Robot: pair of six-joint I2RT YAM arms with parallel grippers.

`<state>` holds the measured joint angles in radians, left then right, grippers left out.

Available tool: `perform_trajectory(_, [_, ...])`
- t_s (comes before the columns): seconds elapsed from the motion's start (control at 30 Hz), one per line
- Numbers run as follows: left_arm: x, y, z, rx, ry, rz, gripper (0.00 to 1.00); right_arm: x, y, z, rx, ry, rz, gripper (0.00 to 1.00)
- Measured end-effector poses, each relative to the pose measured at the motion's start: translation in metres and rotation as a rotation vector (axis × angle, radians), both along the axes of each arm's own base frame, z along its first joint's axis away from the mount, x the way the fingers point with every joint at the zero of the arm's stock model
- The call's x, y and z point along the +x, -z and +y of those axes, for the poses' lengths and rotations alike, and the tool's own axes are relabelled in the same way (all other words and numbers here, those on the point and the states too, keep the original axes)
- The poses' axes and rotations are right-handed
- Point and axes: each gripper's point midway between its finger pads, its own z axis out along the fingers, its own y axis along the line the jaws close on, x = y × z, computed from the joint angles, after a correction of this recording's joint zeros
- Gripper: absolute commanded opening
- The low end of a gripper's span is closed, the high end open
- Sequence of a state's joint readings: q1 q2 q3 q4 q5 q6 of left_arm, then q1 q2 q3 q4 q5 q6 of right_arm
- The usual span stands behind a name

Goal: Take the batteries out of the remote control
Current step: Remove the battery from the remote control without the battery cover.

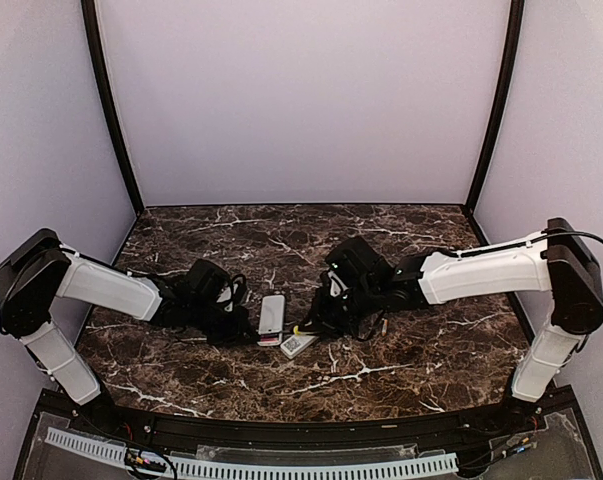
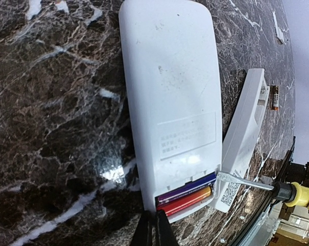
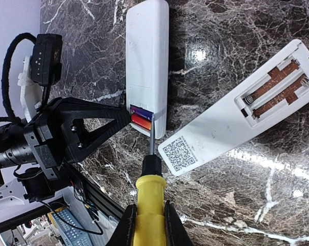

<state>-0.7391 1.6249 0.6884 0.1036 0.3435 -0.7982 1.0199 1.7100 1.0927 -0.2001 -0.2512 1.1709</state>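
Note:
A white remote control [image 2: 169, 102] lies back-up with its battery bay open. Two batteries [image 2: 187, 195], one purple and one red-orange, sit side by side in the bay. My left gripper [image 2: 154, 228] is shut on nothing, its tips against the remote's bay-end corner. My right gripper [image 3: 149, 225] is shut on the yellow-handled screwdriver [image 3: 150, 197]. The screwdriver's metal blade [image 3: 152, 141] reaches the end of the batteries [image 3: 142, 118]. In the top view both grippers flank the remote [image 1: 272, 313].
A second white remote [image 3: 236, 118] lies beside the first, with an empty bay and a QR label. One loose battery [image 2: 274, 97] rests on the marble beyond it. The table's front edge and black rail [image 3: 93, 200] are close behind the screwdriver.

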Motion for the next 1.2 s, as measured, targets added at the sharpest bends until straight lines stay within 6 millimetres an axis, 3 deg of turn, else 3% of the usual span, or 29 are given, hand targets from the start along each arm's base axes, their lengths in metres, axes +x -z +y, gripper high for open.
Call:
perform_trajectory(0.37, [0.007, -0.001, 0.003, 0.039, -0.023, -0.022, 0.00, 0.006, -0.006, 0.006, 0.062, 0.017, -0.016, 0.00])
perform_trajectory(0.5, [-0.002, -0.003, -0.012, 0.036, 0.036, -0.033, 0.00, 0.006, -0.028, 0.026, 0.177, -0.020, -0.055, 0.00])
perform_trajectory(0.63, [-0.011, -0.004, -0.023, 0.042, 0.088, -0.043, 0.00, 0.003, -0.034, 0.032, 0.209, -0.041, -0.058, 0.00])
perform_trajectory(0.93, [-0.011, -0.001, -0.015, 0.088, 0.075, -0.050, 0.02, 0.004, -0.030, 0.029, 0.185, -0.036, -0.067, 0.00])
perform_trajectory(1.2, [-0.006, -0.019, -0.009, 0.094, 0.050, -0.107, 0.14, 0.006, -0.020, 0.021, 0.132, -0.029, -0.078, 0.00])
